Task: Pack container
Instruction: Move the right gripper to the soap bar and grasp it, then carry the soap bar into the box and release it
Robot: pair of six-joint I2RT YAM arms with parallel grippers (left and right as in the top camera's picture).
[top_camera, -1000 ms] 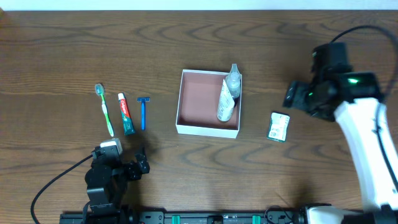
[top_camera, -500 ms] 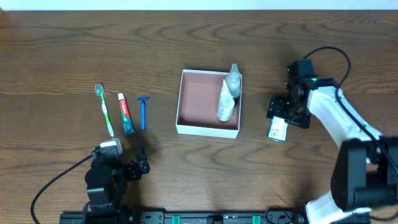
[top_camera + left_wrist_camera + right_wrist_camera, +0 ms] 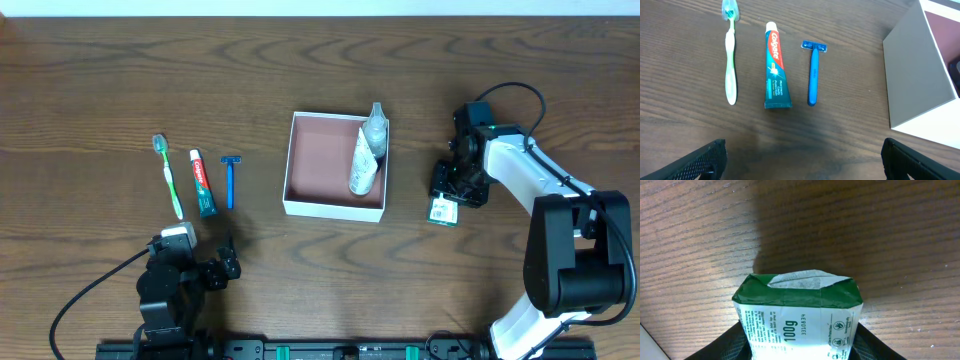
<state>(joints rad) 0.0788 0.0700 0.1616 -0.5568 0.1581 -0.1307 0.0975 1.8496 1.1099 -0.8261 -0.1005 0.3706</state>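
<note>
Cardboard soap box (image 3: 799, 297) looks light and crushable, so pinch its side walls gently; your right tool (image 3: 801, 349) straddles it, clamped or not you cannot tell.

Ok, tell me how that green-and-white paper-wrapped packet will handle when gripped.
The green-and-white paper-wrapped packet looks boxy and flat-sided, so it probably won't roll. Its folded paper end suggests the wrap could crumple or slip under hard squeezing.

toothbrush (image 3: 168, 177), paste (image 3: 203, 183), razor (image 3: 231, 180) L of container (image 3: 320, 160) | bottles (image 3: 364, 162) in it | packet (image 3: 444, 213) R
</note>
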